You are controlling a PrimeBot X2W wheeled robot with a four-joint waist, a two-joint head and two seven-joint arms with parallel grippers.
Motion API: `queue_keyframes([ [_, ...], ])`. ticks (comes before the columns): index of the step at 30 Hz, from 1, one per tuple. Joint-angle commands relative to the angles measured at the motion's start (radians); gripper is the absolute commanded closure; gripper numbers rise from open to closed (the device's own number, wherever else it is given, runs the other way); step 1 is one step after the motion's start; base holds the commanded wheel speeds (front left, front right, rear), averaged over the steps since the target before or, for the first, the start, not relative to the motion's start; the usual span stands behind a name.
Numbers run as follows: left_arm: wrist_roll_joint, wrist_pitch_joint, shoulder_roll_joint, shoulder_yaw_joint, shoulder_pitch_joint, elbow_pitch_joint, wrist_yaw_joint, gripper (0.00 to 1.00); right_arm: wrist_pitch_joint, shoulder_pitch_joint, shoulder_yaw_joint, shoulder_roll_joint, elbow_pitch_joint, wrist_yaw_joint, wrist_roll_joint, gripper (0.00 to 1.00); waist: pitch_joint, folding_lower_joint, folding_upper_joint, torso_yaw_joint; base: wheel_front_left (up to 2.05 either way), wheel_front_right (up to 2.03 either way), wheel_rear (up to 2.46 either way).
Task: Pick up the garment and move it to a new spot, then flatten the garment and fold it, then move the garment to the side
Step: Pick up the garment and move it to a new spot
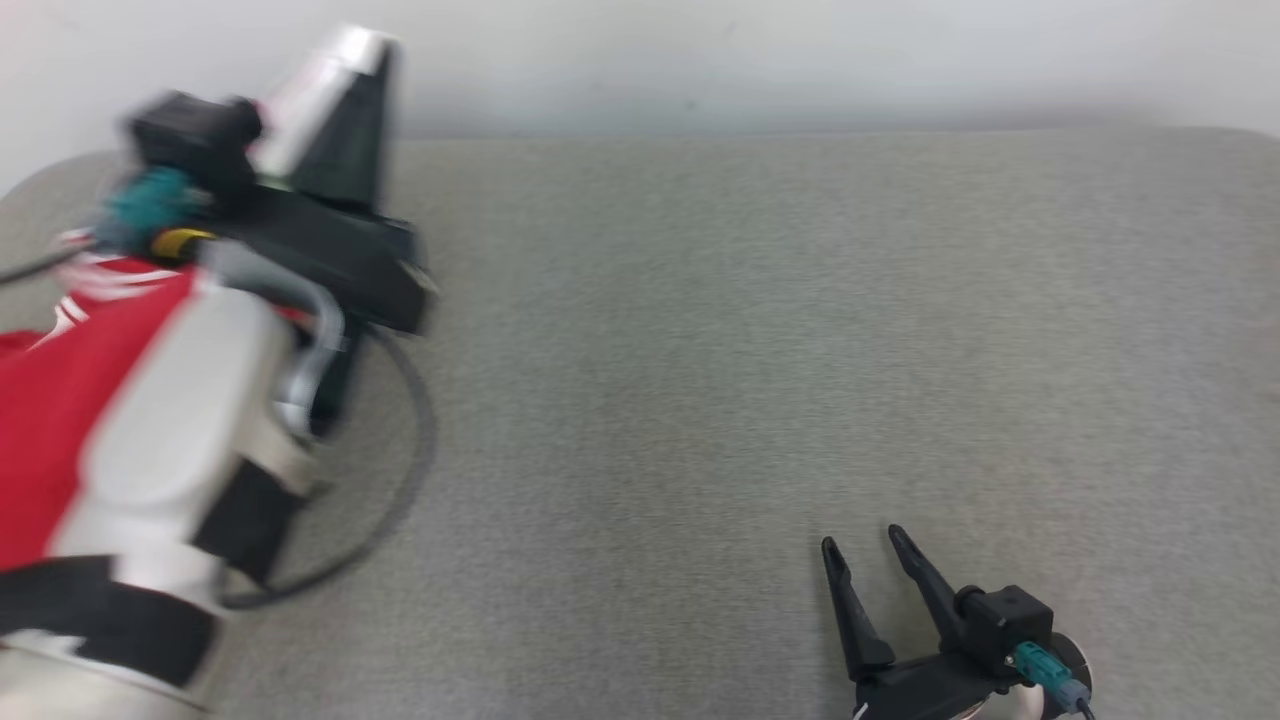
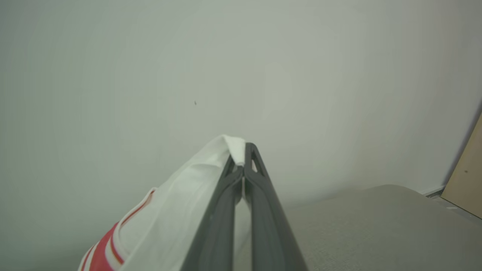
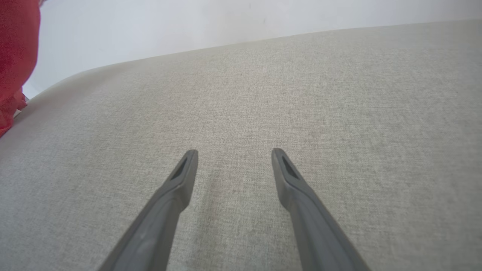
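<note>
We find the garment (image 1: 45, 400), red with white stripes, held up off the grey cloth surface (image 1: 760, 340) at the robot's far left. A white edge of it is pinched between the fingers of the left gripper (image 2: 244, 156), which are pressed together near the pale wall (image 2: 150, 75). The left arm is blurred in the head view. The right gripper (image 1: 860, 540) sits low over bare surface, well apart from the cloth, with its fingers spread and nothing between them. We judge this to be the first step, carrying the garment to a new spot. Next we need to lower it onto the open middle, where the right gripper can take a second edge and spread it flat
</note>
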State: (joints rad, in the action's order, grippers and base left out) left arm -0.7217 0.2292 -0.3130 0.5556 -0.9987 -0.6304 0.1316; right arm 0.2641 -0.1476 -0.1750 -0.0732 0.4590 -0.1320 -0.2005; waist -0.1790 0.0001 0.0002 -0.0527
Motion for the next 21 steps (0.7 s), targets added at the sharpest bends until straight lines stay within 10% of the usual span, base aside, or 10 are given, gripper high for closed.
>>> queue_keyframes([
  [1,-0.010,0.010,0.041,0.028,0.026,0.003,-0.002,1.00,0.000,0.005,-0.006,0.010,-0.001,0.002,-0.003,0.00,0.036,-0.0001,-0.0002,0.067,0.00,0.00,0.00],
  [10,-0.049,0.034,0.247,0.221,0.010,-0.011,-0.002,1.00,0.000,-0.016,-0.015,0.019,-0.008,0.002,-0.016,0.00,0.012,-0.0001,-0.0002,0.200,0.00,0.00,0.00],
  [21,-0.028,0.036,0.260,0.288,-0.011,0.272,-0.009,1.00,0.000,-0.028,-0.045,0.023,0.004,0.002,-0.027,0.00,-0.018,-0.0001,-0.0002,0.300,0.00,0.00,0.00],
])
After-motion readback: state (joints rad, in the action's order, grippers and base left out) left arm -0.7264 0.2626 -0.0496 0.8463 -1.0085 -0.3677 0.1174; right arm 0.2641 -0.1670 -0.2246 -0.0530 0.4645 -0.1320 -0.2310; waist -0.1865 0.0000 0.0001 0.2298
